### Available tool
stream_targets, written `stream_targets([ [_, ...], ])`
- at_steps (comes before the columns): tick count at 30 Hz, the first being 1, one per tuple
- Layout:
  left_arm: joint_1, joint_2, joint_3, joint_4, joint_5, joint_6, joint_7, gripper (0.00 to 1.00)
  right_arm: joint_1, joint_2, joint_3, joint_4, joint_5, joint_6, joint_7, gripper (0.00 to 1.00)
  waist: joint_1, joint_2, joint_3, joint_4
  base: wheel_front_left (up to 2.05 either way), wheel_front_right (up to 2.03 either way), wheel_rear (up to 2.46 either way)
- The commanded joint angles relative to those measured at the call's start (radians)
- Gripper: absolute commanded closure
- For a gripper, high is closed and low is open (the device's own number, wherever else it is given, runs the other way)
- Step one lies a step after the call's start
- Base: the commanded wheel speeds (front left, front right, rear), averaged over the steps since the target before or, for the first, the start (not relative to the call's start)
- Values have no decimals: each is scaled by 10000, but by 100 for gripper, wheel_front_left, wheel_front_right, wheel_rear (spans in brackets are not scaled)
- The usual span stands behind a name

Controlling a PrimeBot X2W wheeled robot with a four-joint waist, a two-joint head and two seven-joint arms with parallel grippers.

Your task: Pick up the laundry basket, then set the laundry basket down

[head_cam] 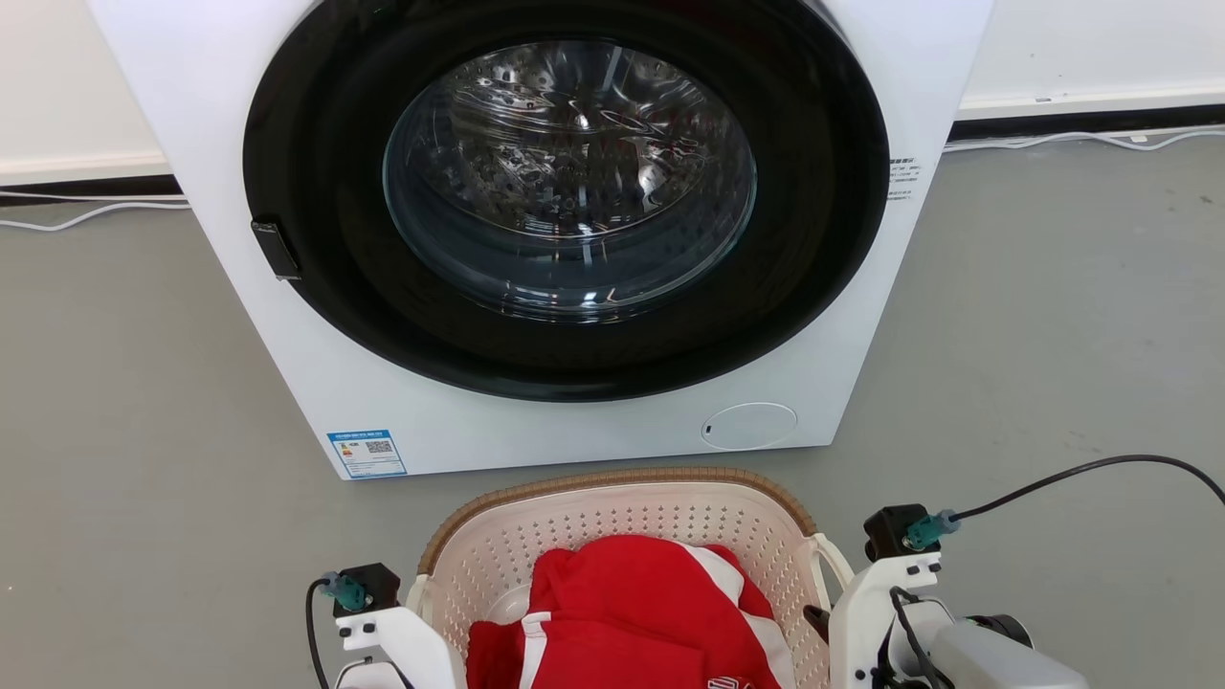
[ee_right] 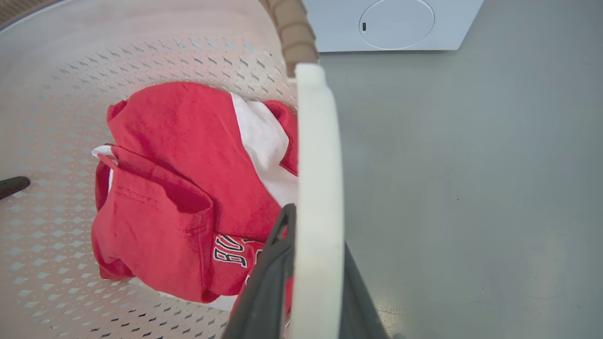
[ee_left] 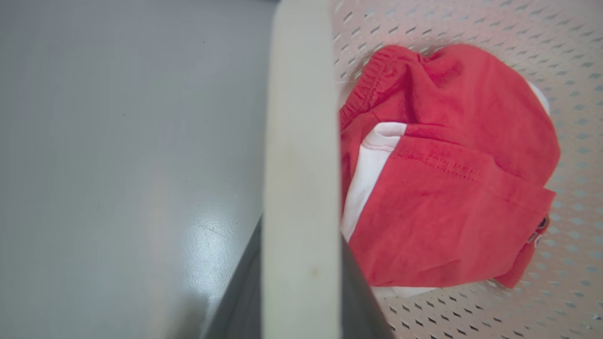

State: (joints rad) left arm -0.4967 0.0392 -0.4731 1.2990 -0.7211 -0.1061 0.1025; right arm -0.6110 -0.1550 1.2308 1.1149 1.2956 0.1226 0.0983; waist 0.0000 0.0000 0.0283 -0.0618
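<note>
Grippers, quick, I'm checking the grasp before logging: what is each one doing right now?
Left gripper: closed on the laundry basket, at its left handle.
Right gripper: closed on the laundry basket, at its right handle.

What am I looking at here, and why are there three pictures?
It's a two-armed wheeled robot handling laundry. The wide picture comes from a camera on its head: a washing machine on a grey floor, and before it a laundry basket holding a red and white garment. The other two come from wrist cameras, each looking along that arm's jaws. The left jaws are closed on the basket's left handle, the right jaws on its right handle. Whether it is lifted yet, I can't tell.
</note>
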Motion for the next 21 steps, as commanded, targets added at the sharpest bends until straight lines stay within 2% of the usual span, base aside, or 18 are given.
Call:
stream_targets([
  [1,-79,353,132,-83,49,-108,-5,100,-25,-89,65,-45,40,81,-101,100,0,0,10,7,0,0,0],
  [21,-163,313,4,-83,-86,-30,-48,100,-86,-95,250,-30,387,81,-204,100,0,0,195,17,0,0,0],
])
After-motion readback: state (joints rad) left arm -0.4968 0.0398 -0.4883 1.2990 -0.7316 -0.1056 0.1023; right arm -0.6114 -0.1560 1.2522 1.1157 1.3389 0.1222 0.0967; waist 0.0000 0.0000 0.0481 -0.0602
